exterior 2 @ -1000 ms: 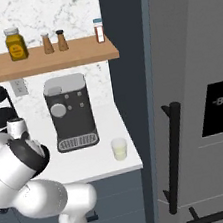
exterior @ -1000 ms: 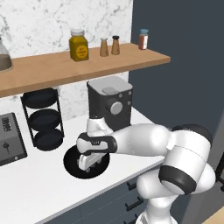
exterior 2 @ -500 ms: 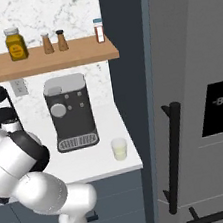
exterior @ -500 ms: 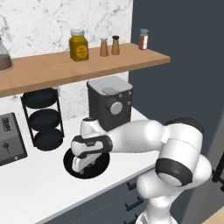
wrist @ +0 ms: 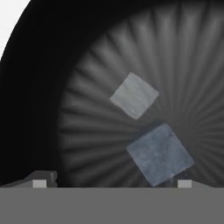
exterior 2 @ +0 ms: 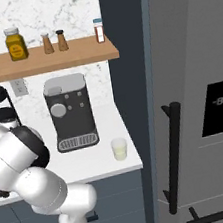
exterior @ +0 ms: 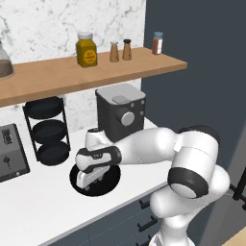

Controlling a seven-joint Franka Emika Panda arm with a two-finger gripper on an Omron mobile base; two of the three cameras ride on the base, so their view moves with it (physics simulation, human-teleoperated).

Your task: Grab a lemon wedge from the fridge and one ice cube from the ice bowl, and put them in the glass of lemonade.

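Arm has swung left and dropped since earlier frame; gripper (exterior: 88, 181) now low over ice bowl (exterior: 111, 178) near counter's front edge. Fingers spread, nothing held. Two ice cubes on bowl floor; nearer ice cube (wrist: 159, 153) sits ahead of tips, toward right finger. You're mid ice-grab: descend, close squarely. Glass (exterior 2: 119, 148) waits at counter's right front corner.

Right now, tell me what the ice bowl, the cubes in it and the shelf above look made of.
The ice bowl looks like matte black ceramic or plastic: dark, with faint radial ribs and no sharp glare. The two ice cubes read as frosted ice, one pale grey-white, the nearer one darker slate blue, both cloudy, though rendered almost opaque. The shelf looks like smooth light-brown wood.
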